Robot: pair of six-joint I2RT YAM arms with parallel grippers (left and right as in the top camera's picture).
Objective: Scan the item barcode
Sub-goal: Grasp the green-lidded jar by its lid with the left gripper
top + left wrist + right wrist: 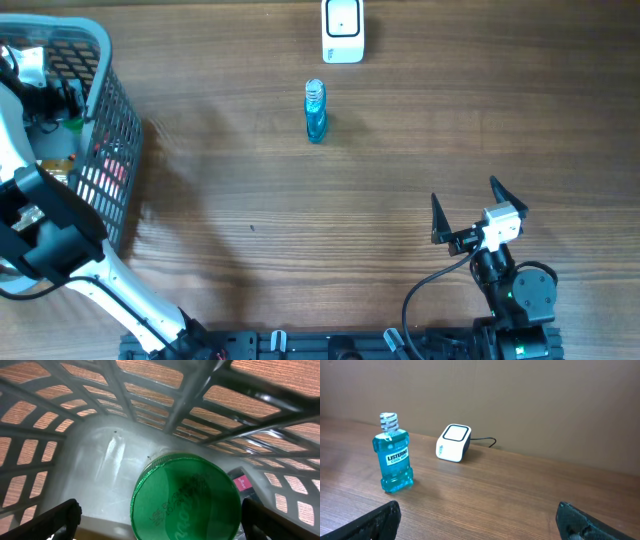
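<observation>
Hovering inside the basket [110,150] at the bench's left edge, the left gripper [160,516] gapes wide and empty straight above the green-lidded container [185,496], lid facing up at it, while the right gripper [462,190] sits open and empty toward the near right corner.

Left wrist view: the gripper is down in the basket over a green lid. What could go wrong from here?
1. The green lid nearly fills the open left gripper, so a finger may land on it rather than beside it.
2. The basket walls crowd close; lifting out could snag them.
</observation>
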